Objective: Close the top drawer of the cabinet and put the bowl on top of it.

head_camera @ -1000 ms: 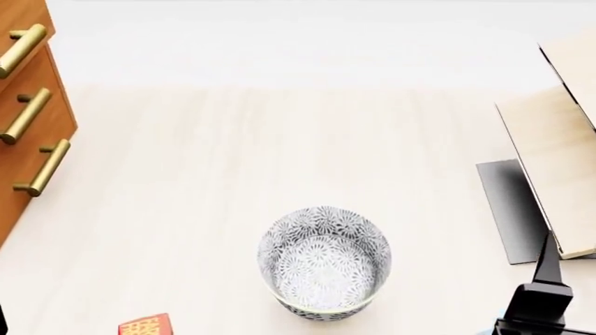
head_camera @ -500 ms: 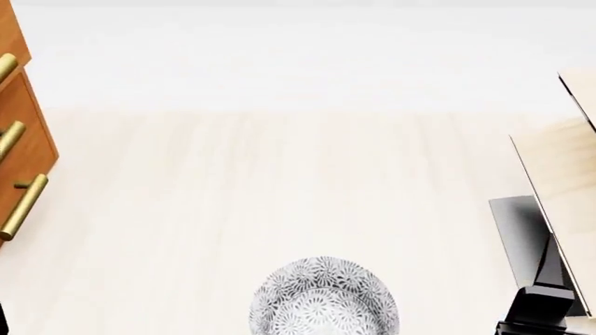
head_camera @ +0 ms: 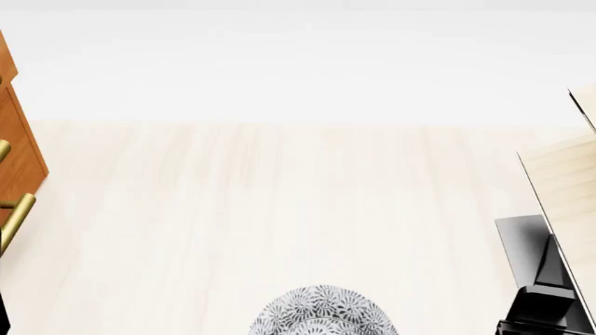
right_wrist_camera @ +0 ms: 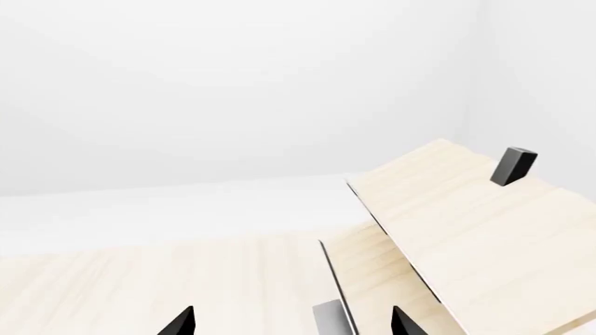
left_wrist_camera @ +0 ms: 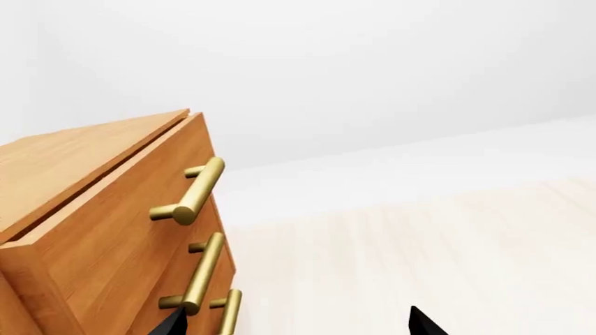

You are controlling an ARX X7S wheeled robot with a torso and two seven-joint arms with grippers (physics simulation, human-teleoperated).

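The orange-brown cabinet [left_wrist_camera: 65,164] fills one side of the left wrist view. Its top drawer [left_wrist_camera: 112,230] carries a brass bar handle [left_wrist_camera: 194,192], and a thin dark seam runs between the drawer front and the cabinet top. I cannot tell how far the drawer stands out. My left gripper [left_wrist_camera: 296,326] is open, one black fingertip beside the lower handles. The bowl [head_camera: 323,314], white with a grey flower pattern, is cut off at the head view's bottom edge. My right gripper [right_wrist_camera: 292,322] is open over the pale floor.
A second drawer handle [left_wrist_camera: 200,273] sits below the top one. The cabinet's edge [head_camera: 17,150] shows at the head view's far left. A pale wood rack [head_camera: 566,199] on a grey base [head_camera: 520,244] stands at right, also in the right wrist view as slanted boards [right_wrist_camera: 465,223].
The head view has shifted: the bowl has slid down to the bottom edge, the cabinet has slipped mostly off the left side, and the rack sits lower at right.
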